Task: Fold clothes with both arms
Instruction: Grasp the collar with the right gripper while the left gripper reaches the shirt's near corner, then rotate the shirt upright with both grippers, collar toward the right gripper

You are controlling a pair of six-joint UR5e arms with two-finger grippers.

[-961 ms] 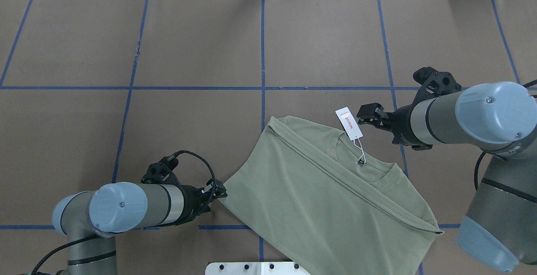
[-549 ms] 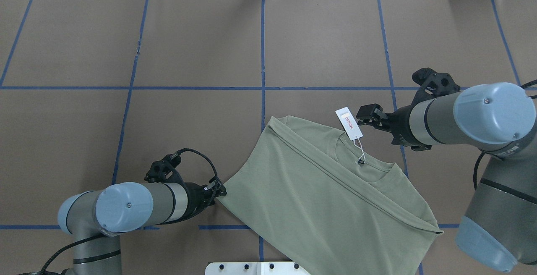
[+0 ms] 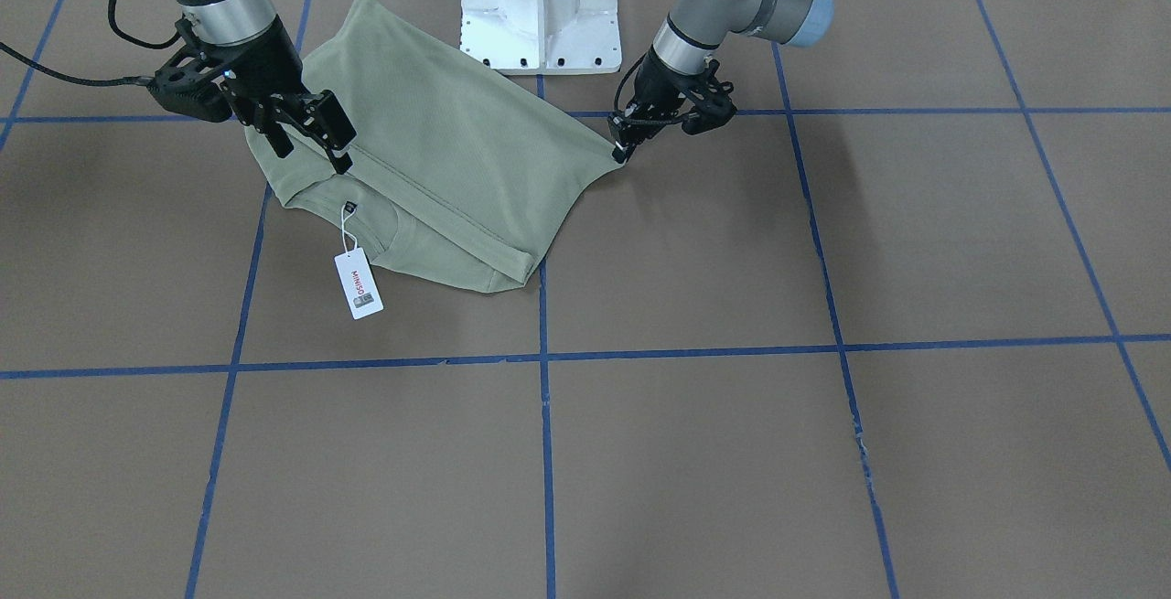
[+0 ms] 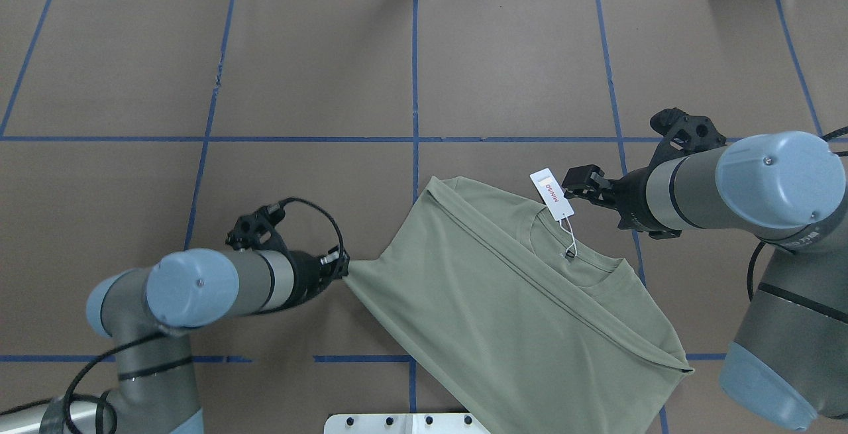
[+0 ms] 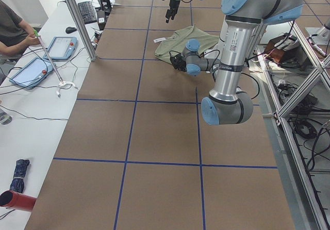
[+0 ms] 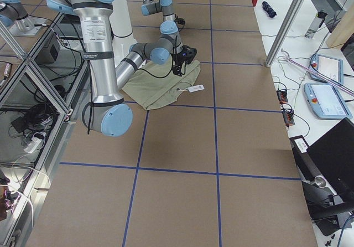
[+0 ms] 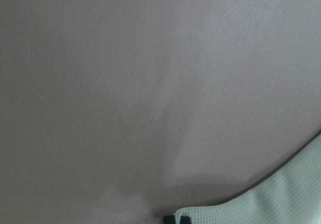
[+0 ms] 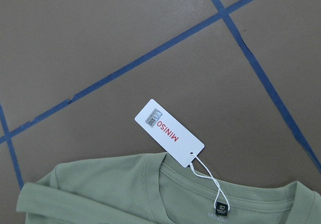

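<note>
From the front, the green shirt (image 3: 439, 160) lies flat on the brown table (image 3: 732, 443), partly folded, with one long folded edge running slantwise across it and its far end just beside the white pedestal (image 3: 540, 5). The left gripper (image 3: 623, 149) is low at one corner of the shirt and its fingers are closed on the cloth. The right gripper (image 3: 311, 137) hangs over the collar side with its fingers spread and nothing between them. The white hang tag (image 3: 358, 283) lies on the table just past the collar, on its string. From overhead, the held corner forms a tight point toward the left gripper, so I judge that this arm drags the corner across the table to turn the shirt, while the right gripper waits near the tag to take the shoulder. In the view from the left end, the shirt is far away between the two arms, and finger detail is too small to tell. The view from the right end shows the same. The left wrist camera shows two black fingertips (image 7: 175, 218) together on a pale edge of cloth. The right wrist camera shows only the tag, the collar and the black neck label (image 8: 221, 207), no fingers. Only the left gripper holds the shirt; the rest of it lies directly on the table.
</note>
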